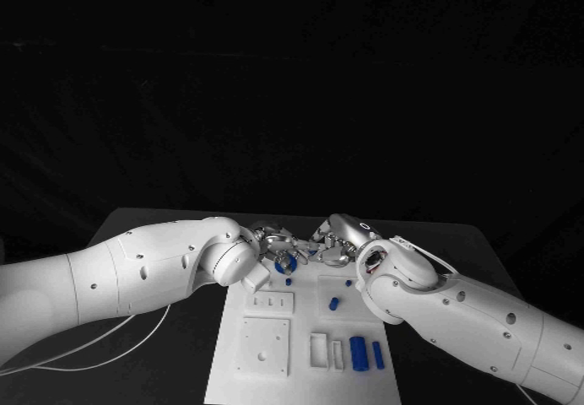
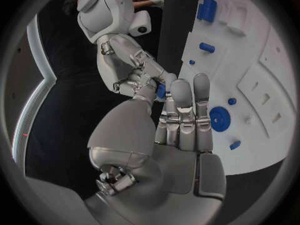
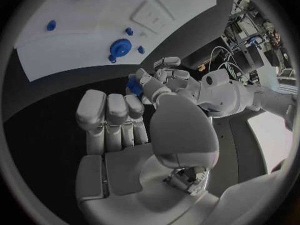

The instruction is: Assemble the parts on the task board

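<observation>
Your white task board [image 1: 262, 371] lay lengthwise in the middle of the black bench [image 1: 159, 354]. On its near end you had two long blue blocks [image 1: 359, 352] lying side by side next to white slotted pieces [image 1: 319, 350], and farther up were a small blue peg [image 1: 335, 302] on its side and a tiny blue stud [image 1: 347, 284]. A round blue gear-like disc [image 2: 219, 119] sat on the board near its far end, with little blue pegs close around it. Both white arms reached in from the sides and met just past the board's far end. Your left hand [image 1: 278, 245] and your right hand [image 1: 341, 245] came together fingertip to fingertip there, above the bench. Between them was a small blue part [image 3: 134, 86], blocky and dark blue. In the wrist views the left hand's fingers [image 3: 164, 77] were close to it but not yet closed on it, and the right hand's fingers [image 2: 140, 77] pressed against it from the other side, so only the right hand appeared to have hold of the piece. The other fingers of each hand lay fairly straight and close together.
</observation>
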Robot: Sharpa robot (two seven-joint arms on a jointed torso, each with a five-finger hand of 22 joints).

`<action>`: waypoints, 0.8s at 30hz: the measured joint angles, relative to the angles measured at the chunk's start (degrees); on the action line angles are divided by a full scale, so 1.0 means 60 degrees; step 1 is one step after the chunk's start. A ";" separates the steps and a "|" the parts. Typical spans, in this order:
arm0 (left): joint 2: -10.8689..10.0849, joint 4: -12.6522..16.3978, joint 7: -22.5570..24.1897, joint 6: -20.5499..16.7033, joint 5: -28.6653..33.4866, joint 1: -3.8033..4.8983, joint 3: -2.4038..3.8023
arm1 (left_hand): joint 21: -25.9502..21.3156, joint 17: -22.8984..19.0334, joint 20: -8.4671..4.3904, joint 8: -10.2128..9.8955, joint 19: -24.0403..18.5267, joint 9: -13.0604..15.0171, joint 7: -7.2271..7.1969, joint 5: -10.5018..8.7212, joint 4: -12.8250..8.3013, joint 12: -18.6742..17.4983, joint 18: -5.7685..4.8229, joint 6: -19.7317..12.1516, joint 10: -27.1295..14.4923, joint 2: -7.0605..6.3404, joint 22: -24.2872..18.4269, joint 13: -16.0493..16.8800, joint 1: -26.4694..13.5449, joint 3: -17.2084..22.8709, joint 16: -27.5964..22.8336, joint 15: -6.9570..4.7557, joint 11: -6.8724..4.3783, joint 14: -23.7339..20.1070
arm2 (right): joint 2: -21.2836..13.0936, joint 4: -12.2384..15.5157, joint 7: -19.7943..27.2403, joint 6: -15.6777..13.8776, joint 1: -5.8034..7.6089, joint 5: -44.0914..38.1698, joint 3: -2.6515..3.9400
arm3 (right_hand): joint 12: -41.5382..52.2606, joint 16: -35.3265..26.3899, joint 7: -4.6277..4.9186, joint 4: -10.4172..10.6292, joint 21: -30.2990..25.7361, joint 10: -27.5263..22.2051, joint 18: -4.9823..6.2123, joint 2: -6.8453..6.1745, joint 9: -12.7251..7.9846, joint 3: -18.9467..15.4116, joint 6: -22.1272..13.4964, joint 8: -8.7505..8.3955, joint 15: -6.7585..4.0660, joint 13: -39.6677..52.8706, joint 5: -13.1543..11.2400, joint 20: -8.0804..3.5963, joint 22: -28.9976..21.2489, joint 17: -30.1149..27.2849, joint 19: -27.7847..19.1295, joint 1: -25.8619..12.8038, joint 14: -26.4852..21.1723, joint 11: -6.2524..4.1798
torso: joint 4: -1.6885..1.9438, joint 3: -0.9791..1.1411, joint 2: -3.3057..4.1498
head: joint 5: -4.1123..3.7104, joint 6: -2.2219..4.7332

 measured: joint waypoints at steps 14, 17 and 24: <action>-0.0012 -0.0011 0.0259 -0.0263 0.0086 -0.0099 -0.0020 | 0.0000 0.0172 -0.0034 0.0060 -0.0102 0.0604 -0.0017 0.0462 -0.0362 -0.0207 0.0000 0.0639 0.0001 0.0367 0.0264 -0.0097 0.0161 0.0069 0.0354 -0.0020 -0.0072 -0.0152 | 0.0001 -0.0017 0.0020 0.0017 0.0020 0.0001 -0.0012 | 0.0000 0.0000 -0.0006 -0.0001 0.0000 -0.0001 0.0000 -0.0051 0.0001 -0.0001 0.0001 -0.0012 0.0000 -0.0013 0.0000 0.0000 -0.0001 0.0001 0.0000 -0.0051 0.0000 -0.0001 | -0.0001 0.0009 0.0000 | 0.0035 -0.0027; -0.0005 -0.0027 0.0293 -0.0282 0.0119 -0.0127 -0.0021 | -0.0056 0.0182 -0.0034 0.0060 -0.0102 0.1215 0.0010 0.0587 -0.0414 -0.0170 -0.0002 0.0671 0.0019 0.0417 0.0330 -0.0097 0.0109 0.0017 0.0392 -0.0041 -0.0090 -0.0174 | 0.0000 -0.0017 0.0021 0.0032 0.0020 -0.0007 -0.0018 | 0.0000 0.0000 -0.0023 -0.0001 0.0000 -0.0001 0.0000 -0.0063 0.0000 -0.0002 0.0019 -0.0024 0.0000 -0.0012 0.0000 0.0000 -0.0001 0.0001 -0.0001 -0.0063 0.0000 -0.0001 | -0.0005 0.0010 0.0000 | 0.0028 -0.0038; 0.0000 -0.0048 0.0308 -0.0280 0.0183 -0.0159 -0.0029 | -0.0117 0.0229 -0.0068 0.0057 -0.0136 0.2688 -0.0014 0.1380 -0.0452 0.0063 -0.0001 0.0649 -0.0002 0.0301 0.0509 -0.0038 -0.0008 -0.0022 0.0499 -0.0080 -0.0141 -0.0219 | 0.0001 -0.0011 0.0021 0.0066 0.0019 -0.0033 -0.0032 | 0.0000 0.0000 -0.0029 -0.0002 0.0000 -0.0001 0.0000 -0.0064 -0.0003 -0.0003 0.0023 0.0007 0.0000 -0.0012 0.0000 0.0001 -0.0001 0.0001 -0.0001 -0.0064 0.0000 0.0000 | -0.0011 0.0016 0.0000 | 0.0022 -0.0046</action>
